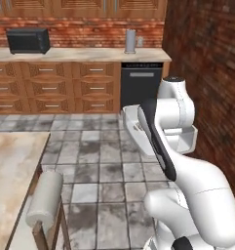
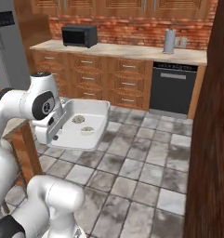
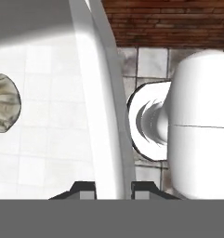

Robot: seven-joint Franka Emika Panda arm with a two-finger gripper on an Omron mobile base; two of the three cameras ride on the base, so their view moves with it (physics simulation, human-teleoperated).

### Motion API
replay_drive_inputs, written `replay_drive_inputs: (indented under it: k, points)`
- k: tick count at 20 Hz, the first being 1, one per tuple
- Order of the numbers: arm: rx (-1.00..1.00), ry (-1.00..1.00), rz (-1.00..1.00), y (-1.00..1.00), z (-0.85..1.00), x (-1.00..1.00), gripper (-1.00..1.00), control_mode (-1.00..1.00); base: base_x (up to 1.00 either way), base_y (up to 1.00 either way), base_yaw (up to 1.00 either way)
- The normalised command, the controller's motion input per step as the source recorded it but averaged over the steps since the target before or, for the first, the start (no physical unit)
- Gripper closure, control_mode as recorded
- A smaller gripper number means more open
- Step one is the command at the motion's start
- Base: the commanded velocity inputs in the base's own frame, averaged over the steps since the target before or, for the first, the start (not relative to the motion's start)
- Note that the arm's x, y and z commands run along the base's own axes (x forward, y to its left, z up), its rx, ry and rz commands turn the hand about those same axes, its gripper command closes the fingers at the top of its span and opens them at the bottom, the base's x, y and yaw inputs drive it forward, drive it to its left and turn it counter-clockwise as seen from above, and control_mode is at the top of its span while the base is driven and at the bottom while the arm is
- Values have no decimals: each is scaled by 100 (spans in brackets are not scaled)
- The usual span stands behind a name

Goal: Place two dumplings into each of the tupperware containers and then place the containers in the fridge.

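Spillage looks like the main risk: the large white tupperware container [image 2: 95, 122] is carried in mid-air above the tiled floor [image 2: 146, 162] by one rim only, so a sharp swing or tilt of the arm could slide the two dumplings [image 2: 78, 119] out over the far edge, or let the tray twist in the grip. That grip is a narrow one on a thin wall, which is why any jolt while the base drives toward the fridge [image 2: 9, 46] could make the rim slip. A second hazard, in my judgement, is the tray's free corner clipping the robot's own body or the wooden counter [image 1: 11, 166] edge during a turn. In the hand view the claw [image 3: 113, 188] is clamped on the container's rim, its two dark tips pressed against either side of the white wall. The tray extends away from the claw, with two dumplings resting near the middle of its floor.
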Motion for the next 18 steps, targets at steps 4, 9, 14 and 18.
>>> replay_drive_inputs:
  k: [4, 9, 14, 18]
  points:
    - [0, 0, 0, 0, 0, 0, 100, 100, 100, -8, 12]
    - [0, 0, 0, 0, 0, 0, 100, 100, 100, -42, 39]
    - [0, 0, 0, 0, 0, 0, 100, 100, 100, -39, 61]
    - [0, 0, 0, 0, 0, 0, 100, 100, 97, -27, 71]
